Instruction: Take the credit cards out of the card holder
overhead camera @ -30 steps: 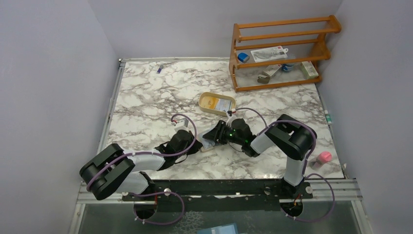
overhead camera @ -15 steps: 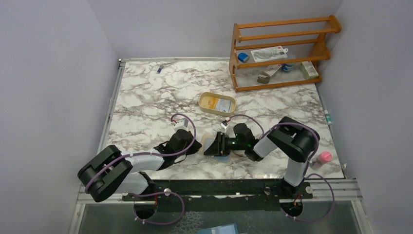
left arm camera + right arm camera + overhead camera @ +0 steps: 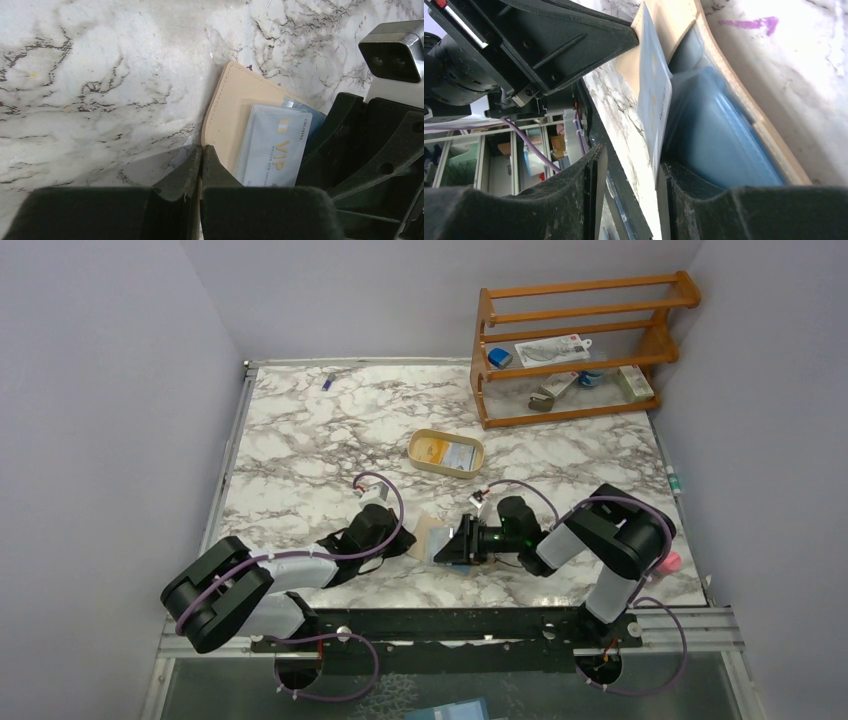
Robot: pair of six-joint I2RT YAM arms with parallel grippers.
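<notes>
Card holder [image 3: 227, 115]: lies open on the tabletop [image 3: 300, 440], between both arms.
Left pincer [image 3: 201, 150]: pressed together on the card holder's left edge.
Right pincer [image 3: 631, 167]: spread, fingers either side of a bluish-white card [image 3: 272, 145].
Bluish-white card: lying over the card holder's tan inside.

card holder [image 3: 429, 532] hemmed between left gripper [image 3: 201, 162] and right gripper [image 3: 452, 544], left and right sides blocked by both arms, marble table [image 3: 300, 440] left open beyond, tan tray [image 3: 445, 452] and wooden rack [image 3: 575, 350] well apart
</notes>
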